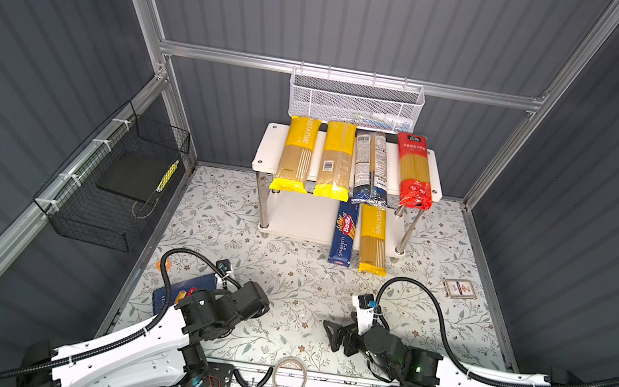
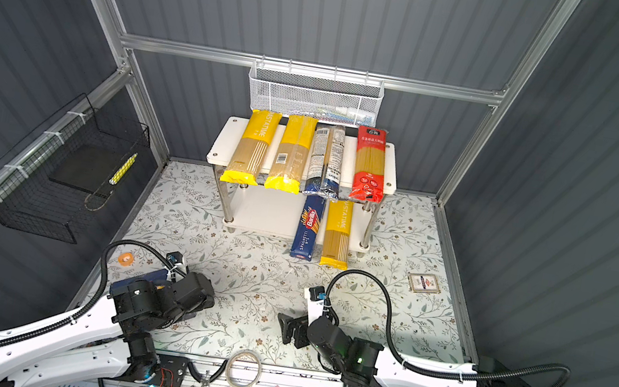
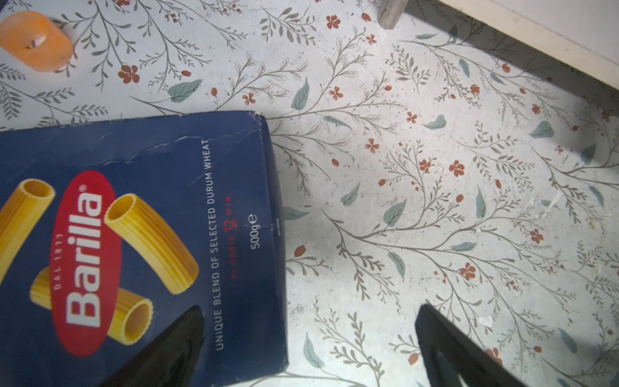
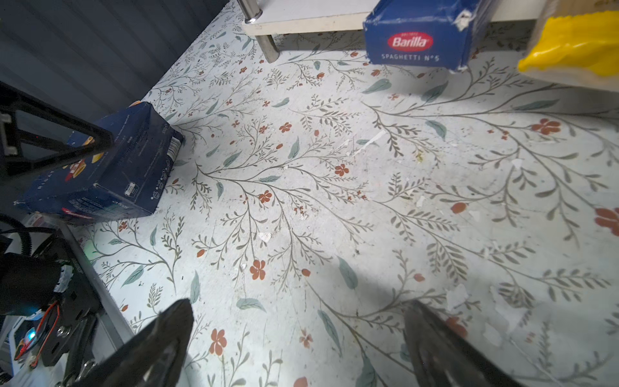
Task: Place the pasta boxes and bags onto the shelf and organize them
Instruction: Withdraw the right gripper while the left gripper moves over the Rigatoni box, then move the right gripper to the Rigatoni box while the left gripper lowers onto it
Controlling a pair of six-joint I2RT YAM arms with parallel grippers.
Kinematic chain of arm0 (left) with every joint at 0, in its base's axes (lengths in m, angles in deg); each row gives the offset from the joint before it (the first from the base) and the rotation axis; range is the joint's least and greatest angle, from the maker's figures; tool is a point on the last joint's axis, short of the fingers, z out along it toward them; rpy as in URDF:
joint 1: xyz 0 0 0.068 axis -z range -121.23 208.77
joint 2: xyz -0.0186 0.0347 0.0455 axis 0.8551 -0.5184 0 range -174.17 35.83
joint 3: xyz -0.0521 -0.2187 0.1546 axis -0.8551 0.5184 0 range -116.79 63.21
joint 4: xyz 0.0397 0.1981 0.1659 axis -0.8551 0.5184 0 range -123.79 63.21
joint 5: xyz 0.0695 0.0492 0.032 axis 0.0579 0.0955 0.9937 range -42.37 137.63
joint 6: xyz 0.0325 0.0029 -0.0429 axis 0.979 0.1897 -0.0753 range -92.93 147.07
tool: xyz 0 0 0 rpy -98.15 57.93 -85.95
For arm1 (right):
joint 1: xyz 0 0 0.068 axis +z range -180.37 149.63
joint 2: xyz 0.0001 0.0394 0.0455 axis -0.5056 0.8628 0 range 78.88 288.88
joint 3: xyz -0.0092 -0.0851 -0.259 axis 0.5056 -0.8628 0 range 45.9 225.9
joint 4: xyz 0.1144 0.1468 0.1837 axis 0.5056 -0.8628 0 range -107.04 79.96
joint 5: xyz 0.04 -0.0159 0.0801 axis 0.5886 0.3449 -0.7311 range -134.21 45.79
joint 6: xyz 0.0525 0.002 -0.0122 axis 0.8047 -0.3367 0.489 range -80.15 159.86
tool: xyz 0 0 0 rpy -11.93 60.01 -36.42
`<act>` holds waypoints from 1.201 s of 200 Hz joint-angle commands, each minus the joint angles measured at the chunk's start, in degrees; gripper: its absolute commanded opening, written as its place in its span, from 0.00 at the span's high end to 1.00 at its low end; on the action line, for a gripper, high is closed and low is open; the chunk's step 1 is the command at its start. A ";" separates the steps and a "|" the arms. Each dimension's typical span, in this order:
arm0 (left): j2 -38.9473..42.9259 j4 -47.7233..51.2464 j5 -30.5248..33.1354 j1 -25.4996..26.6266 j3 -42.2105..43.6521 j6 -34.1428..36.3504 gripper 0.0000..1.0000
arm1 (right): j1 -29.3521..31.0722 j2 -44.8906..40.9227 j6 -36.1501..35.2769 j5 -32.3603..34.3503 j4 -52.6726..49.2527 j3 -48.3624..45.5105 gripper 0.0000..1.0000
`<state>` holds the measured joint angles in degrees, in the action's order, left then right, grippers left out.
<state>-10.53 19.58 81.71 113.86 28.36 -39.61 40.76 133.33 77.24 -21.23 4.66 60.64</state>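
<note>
Wide box (image 3: pixel 150 201) lies flat at eight o'clock, off the shelf (image 1: pixel 266 150) at twelve. Left gripper (image 3: pixel 310 310) hangs spread and empty, half over its face; centre it across the edges before pinching. Right gripper (image 4: pixel 298 305) gapes too, idle.

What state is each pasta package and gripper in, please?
Wide Barilla box: flat on the table, unshelved.
Spaghetti box: lower tier, overhanging the front.
Lower yellow bag: lower tier, overhanging the front.
Leftmost yellow bag: flat on top tier.
Neighbouring yellow bag: flat on top tier.
Clear bag: flat on top tier.
Red bag: flat on top tier.
Left gripper: open, above that box.
Right gripper: open, empty.
</note>
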 commanded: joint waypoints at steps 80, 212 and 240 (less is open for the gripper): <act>-3.47 -11.22 -2.57 0.23 4.86 3.95 0.00 | -0.80 -0.70 -2.39 -5.93 2.20 5.03 0.01; -20.39 -36.71 -16.47 0.24 2.45 18.15 0.00 | -4.48 2.45 -0.80 -9.07 -3.13 8.22 0.01; -27.73 -42.63 -21.88 0.65 -1.23 22.57 0.00 | -4.69 4.29 -1.29 -8.55 -7.12 10.20 0.01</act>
<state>-31.54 -13.60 76.18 113.80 28.62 -20.29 36.35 136.72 75.93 -29.29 1.29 68.34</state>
